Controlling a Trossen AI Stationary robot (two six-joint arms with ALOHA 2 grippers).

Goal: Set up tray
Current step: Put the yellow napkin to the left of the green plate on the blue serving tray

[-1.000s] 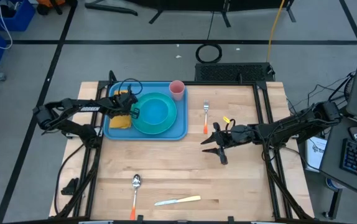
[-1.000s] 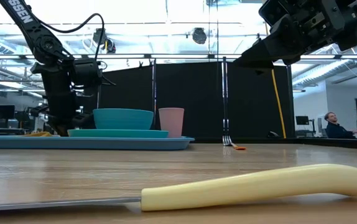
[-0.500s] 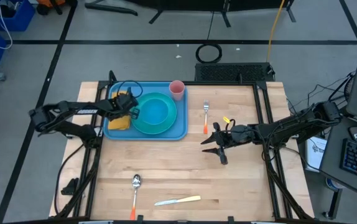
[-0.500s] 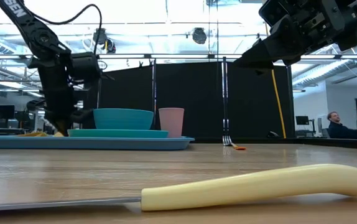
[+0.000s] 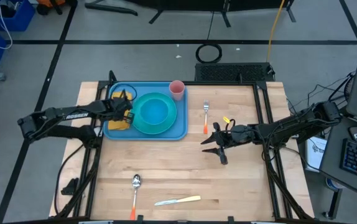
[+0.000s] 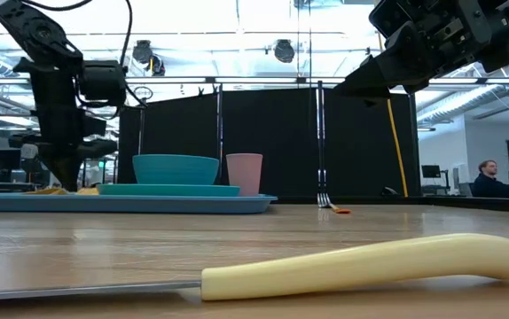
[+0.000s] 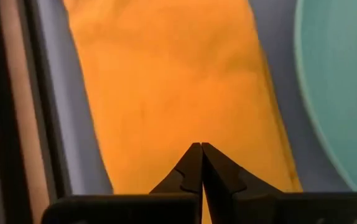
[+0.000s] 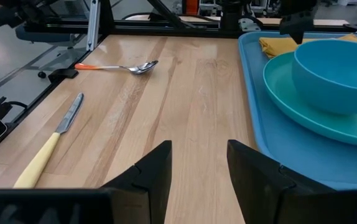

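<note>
The light-blue tray (image 5: pixel 180 129) lies at the table's far left. On it rest a teal plate (image 5: pixel 137 122) with a blue bowl (image 5: pixel 154 112) in its middle, a pink cup (image 5: pixel 176 89) upright at the far right corner, and an orange napkin (image 7: pixel 166 81) lying flat along the left side. My left gripper (image 7: pixel 201 149) is shut, points steeply down and stands just over the napkin (image 5: pixel 117 122), left of the plate. My right gripper (image 5: pixel 211 144) hangs open and holds nothing above bare wood, right of the tray.
A fork with an orange handle (image 5: pixel 206 116) lies right of the tray. A spoon with an orange handle (image 5: pixel 135 188) and a yellow-handled knife (image 5: pixel 177 200) lie near the front edge. Bare wood spreads between the tray and these.
My left gripper, still shut, has drawn back toward the table's left edge and risen a little, away from the plate and bowl. The napkin and the dishes have stayed where they were.
</note>
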